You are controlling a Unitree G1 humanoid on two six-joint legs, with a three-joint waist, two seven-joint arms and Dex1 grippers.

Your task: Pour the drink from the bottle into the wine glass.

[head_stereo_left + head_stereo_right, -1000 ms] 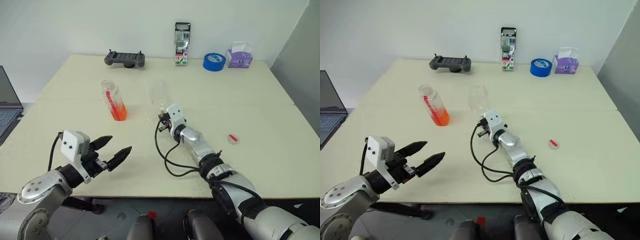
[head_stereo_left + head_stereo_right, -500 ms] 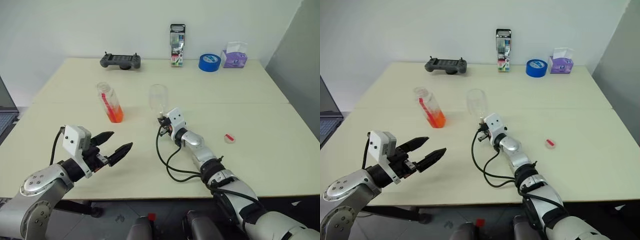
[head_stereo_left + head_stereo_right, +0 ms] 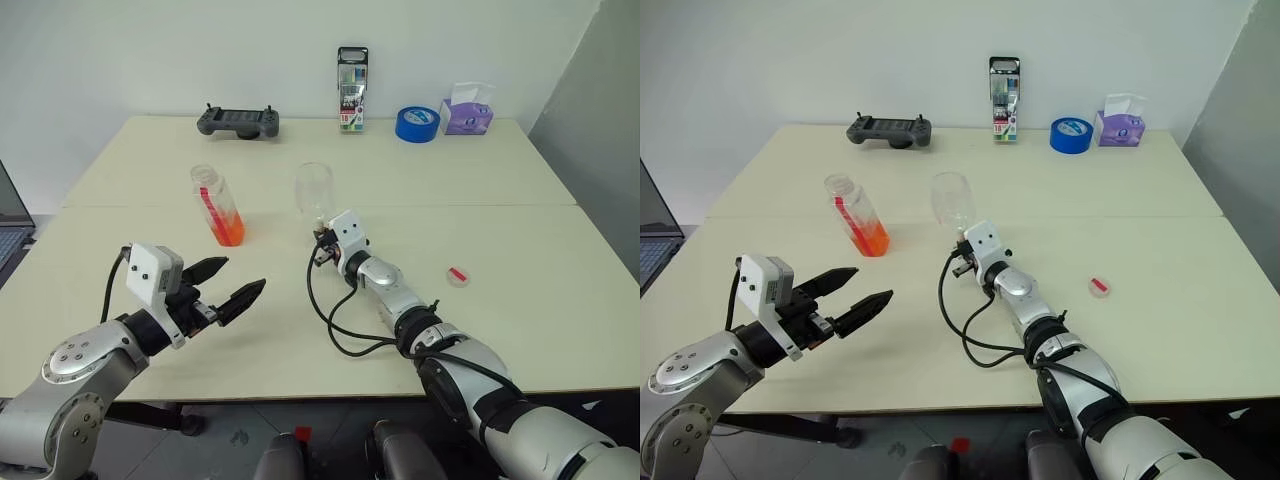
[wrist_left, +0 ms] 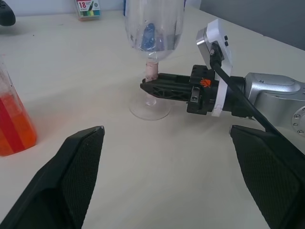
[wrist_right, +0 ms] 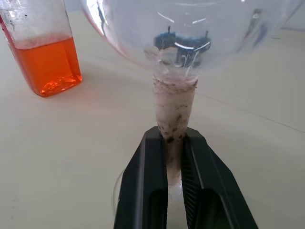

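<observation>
The wine glass (image 3: pixel 315 192) stands upright at the table's middle, its bowl holding no liquid. My right gripper (image 5: pixel 174 136) is shut on its thin stem, one black finger (image 5: pixel 147 176) on each side, just above the round foot. The bottle (image 3: pixel 218 205) stands uncapped to the glass's left, about a third full of the orange-red drink (image 5: pixel 47 64). My left gripper (image 3: pixel 244 273) hovers open over the table's near left part, apart from both and holding nothing; in the left wrist view its fingers (image 4: pixel 78 164) frame the glass (image 4: pixel 153 28).
A small red cap (image 3: pixel 458 275) lies on the table to the right. Along the far edge stand a black game controller (image 3: pixel 238 121), a marker pack (image 3: pixel 351 75), a blue tape roll (image 3: pixel 417 123) and a purple tissue box (image 3: pixel 467 108). A laptop (image 3: pixel 8 215) sits off the left edge.
</observation>
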